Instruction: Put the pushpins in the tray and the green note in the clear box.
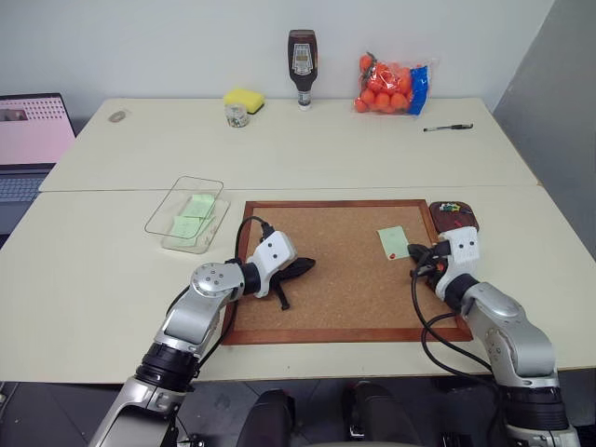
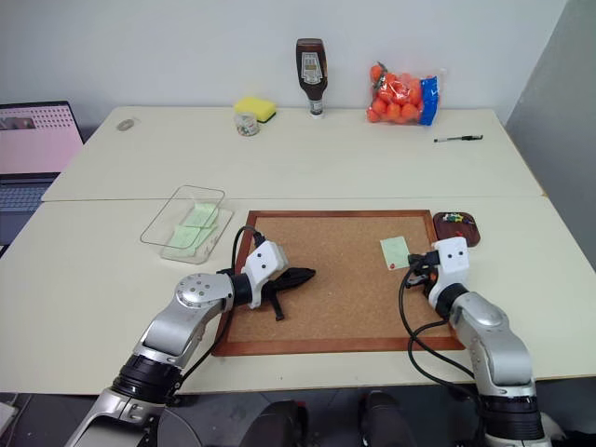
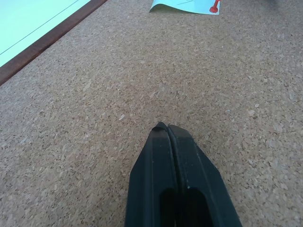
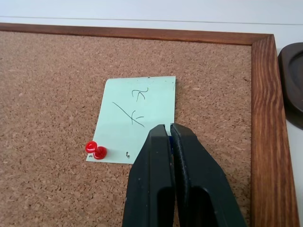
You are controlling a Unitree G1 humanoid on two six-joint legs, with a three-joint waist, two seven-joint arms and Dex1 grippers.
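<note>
While both arms rest over the corkboard [image 1: 345,270], the green note [image 4: 137,118] lies flat on the cork near the board's right frame, pale green, roughly square, with dark pen scribbles on it. A red pushpin [image 4: 97,150] with a glossy two-lobed head stands in the note's corner, on the side away from the frame.

Right gripper [image 4: 169,128] sits at the note's near edge, jaws pressed together; a speck of blue shows between the tips, cannot tell what it is or whether anything is really gripped.

Left gripper [image 3: 166,128] is over bare cork on the board's left half, jaws fully closed, nothing held. It's well apart from the note.

Tray [image 1: 453,217]: small dark brown rounded dish, just outside the corkboard's far right corner, touching or nearly touching the frame. A few tiny coloured pushpins [image 2: 453,218] lie in it, greenish and dark heads.

Clear box [image 1: 186,214]: transparent, shallow, rounded corners, just off the corkboard's far left corner, with pale green slips [image 1: 191,216] already inside.

Well beyond the board, by the wall: yellow sponge [image 1: 244,99], sauce bottle [image 1: 302,68], bag of orange fruit [image 1: 389,87], pen [image 1: 447,128]. Laptop [image 1: 28,140] far left of the board.
</note>
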